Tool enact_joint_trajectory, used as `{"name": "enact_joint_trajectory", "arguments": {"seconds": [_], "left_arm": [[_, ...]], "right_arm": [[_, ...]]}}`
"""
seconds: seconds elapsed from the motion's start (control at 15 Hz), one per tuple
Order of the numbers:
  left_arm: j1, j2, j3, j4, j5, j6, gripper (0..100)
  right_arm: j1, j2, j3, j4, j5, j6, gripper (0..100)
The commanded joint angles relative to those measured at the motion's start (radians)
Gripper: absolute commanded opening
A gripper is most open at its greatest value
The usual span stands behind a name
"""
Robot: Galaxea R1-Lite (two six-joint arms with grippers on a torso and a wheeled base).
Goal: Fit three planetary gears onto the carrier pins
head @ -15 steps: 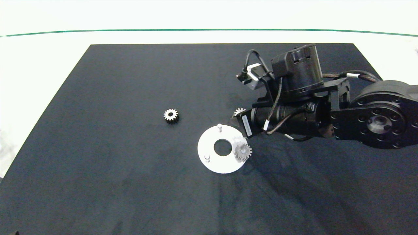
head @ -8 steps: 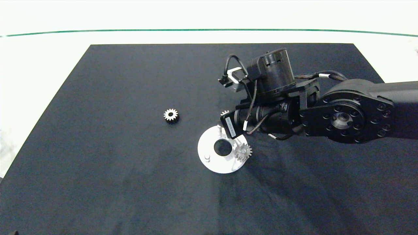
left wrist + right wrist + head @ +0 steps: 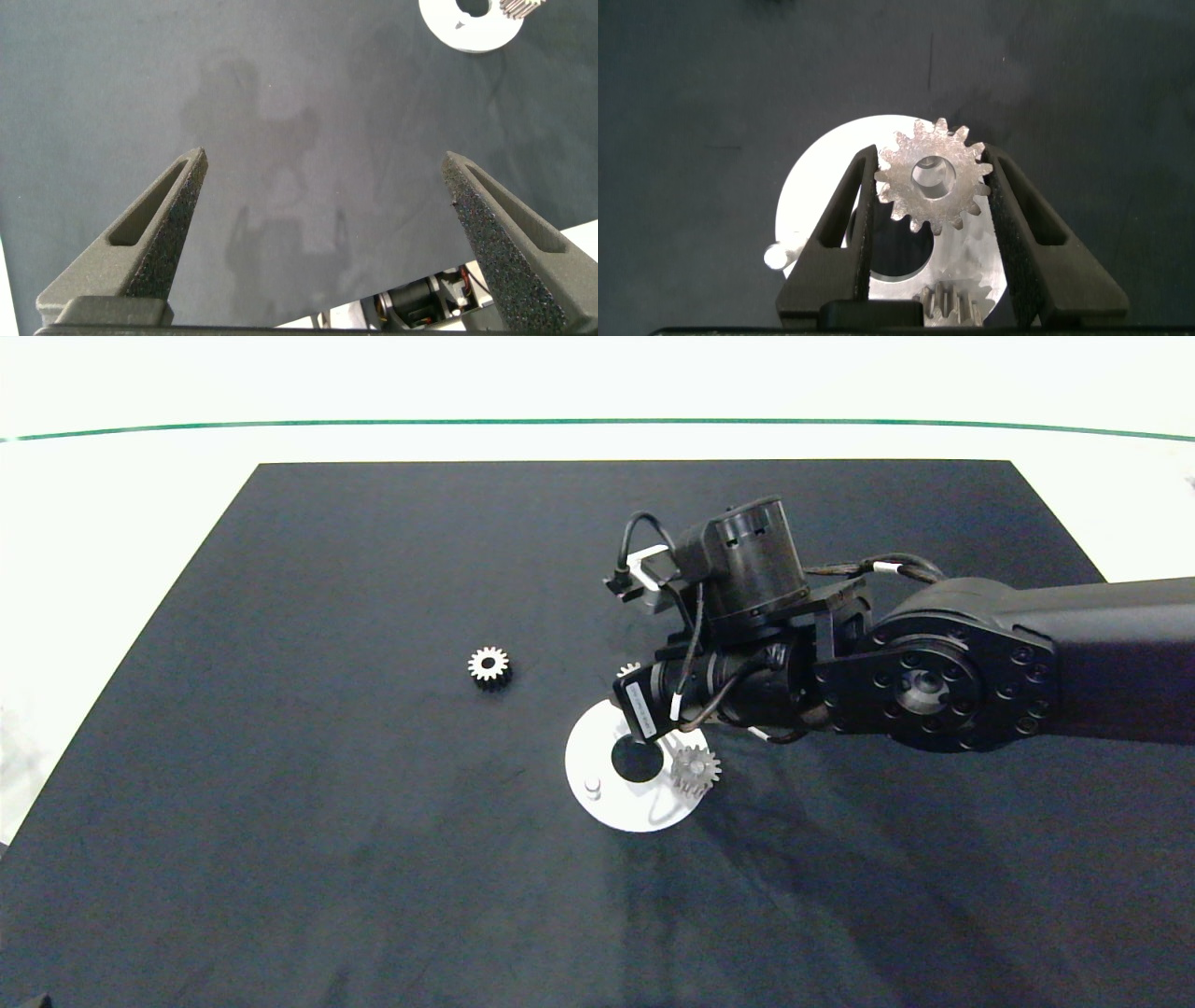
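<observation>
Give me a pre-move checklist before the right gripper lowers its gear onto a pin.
1. Grip: right gripper shut on the held gear, fingers on opposite teeth: ok.
2. Bore: open and unblocked: ok.
3. Bore lined up over the target pin: cannot tell, the pin is hidden under the gripper.
4. Seated gear on the disc, apart from the held gear: ok.
5. Free pin uncovered: ok.
6. Left gripper open, away from the disc: ok.

Even, bright light; my arm (image 3: pixel 934 681) drops a soft shadow on the mat (image 3: pixel 327 849) at lower right, and the table's (image 3: pixel 140 504) pale top edge glares.
</observation>
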Motion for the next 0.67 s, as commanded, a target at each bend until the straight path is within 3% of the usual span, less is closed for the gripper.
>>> {"name": "enact_joint_trajectory", "arguments": {"seconds": [0.07,0.67], "left_arm": [[0.000,0.002,0.001,0.003,-0.001,0.000,100],[0.001,0.002,0.002,0.003,0.001,0.000,100]], "right_arm": [[-0.001,0.014,-0.001,0.000,-0.001,-0.003,25],[-0.002,0.042,-0.031,0.001,-0.007,-0.006,25]]}}
